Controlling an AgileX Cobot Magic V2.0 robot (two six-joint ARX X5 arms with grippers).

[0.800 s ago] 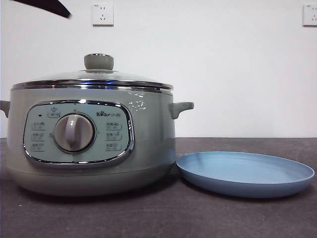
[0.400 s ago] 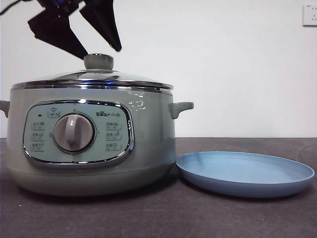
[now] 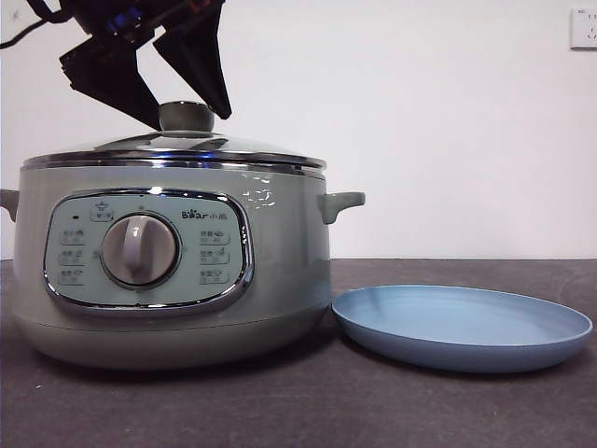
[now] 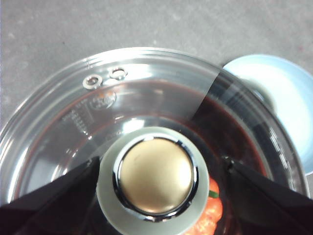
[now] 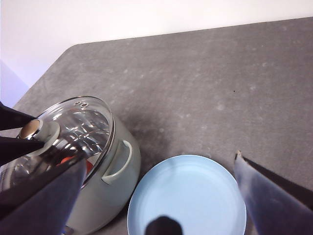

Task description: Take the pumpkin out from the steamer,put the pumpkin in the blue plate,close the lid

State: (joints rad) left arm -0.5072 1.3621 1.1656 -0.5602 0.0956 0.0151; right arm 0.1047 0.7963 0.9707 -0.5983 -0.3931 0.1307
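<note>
The sage-green steamer (image 3: 187, 271) stands on the left of the table with its glass lid (image 3: 177, 149) on. My left gripper (image 3: 191, 121) is open, one jaw on each side of the lid's knob (image 4: 155, 181) without closing on it. Through the glass a bit of the orange pumpkin (image 4: 211, 213) shows inside the pot. The blue plate (image 3: 462, 327) lies empty to the right of the steamer. High above the plate (image 5: 188, 196) hangs my right gripper (image 5: 161, 159), open and holding nothing.
The steamer's side handle (image 3: 340, 203) sticks out toward the plate. Dark grey tabletop (image 5: 220, 88) stretches behind the pot and plate. A white wall with sockets (image 3: 584, 28) stands at the back.
My left gripper has come in from the top left and lowered until its open jaws flank the lid's knob. Steamer, lid and plate have not moved.
</note>
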